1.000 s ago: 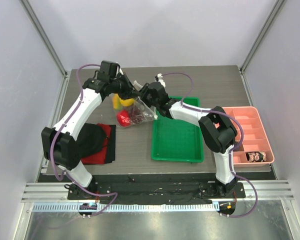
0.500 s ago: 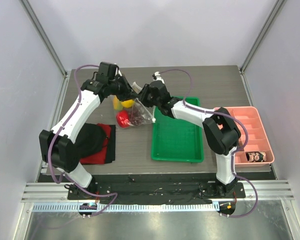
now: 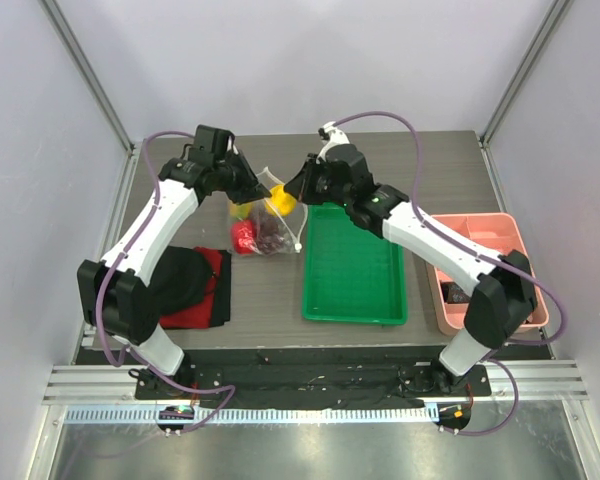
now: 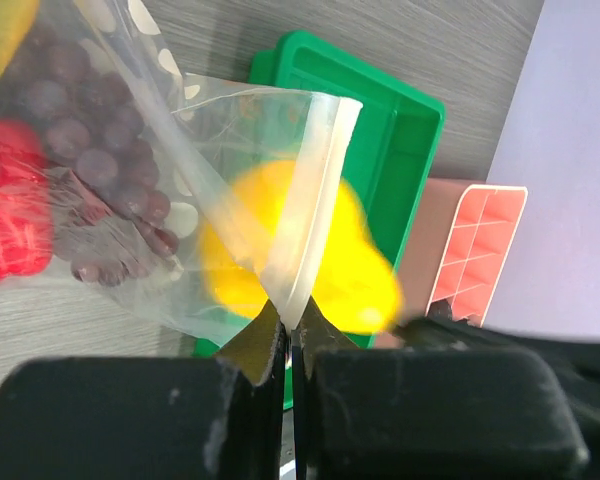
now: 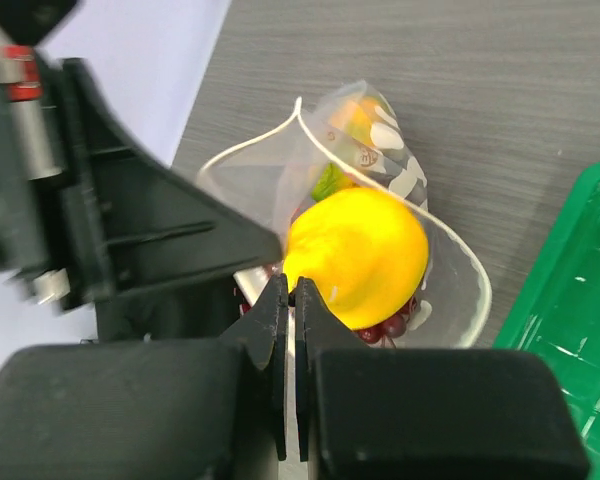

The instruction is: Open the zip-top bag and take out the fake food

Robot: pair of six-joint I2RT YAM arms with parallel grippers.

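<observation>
The zip-top bag, clear with white dots, hangs open-mouthed above the table. My left gripper is shut on its zip edge. The right gripper is shut on the pointed tip of the yellow fake food piece, which sits at the open bag rim, with the jaws pinched together on it. Inside the bag lie a dark red grape cluster and a glossy red piece. An orange and green piece also shows through the plastic.
A green tray lies just right of the bag. A pink compartment organizer stands at the far right, partly under my right forearm. A red cloth with a black lump on it lies at the front left.
My right gripper closed on the yellow piece and now holds it at the bag mouth. The right arm swung its elbow out to the right. The left gripper kept its hold.
</observation>
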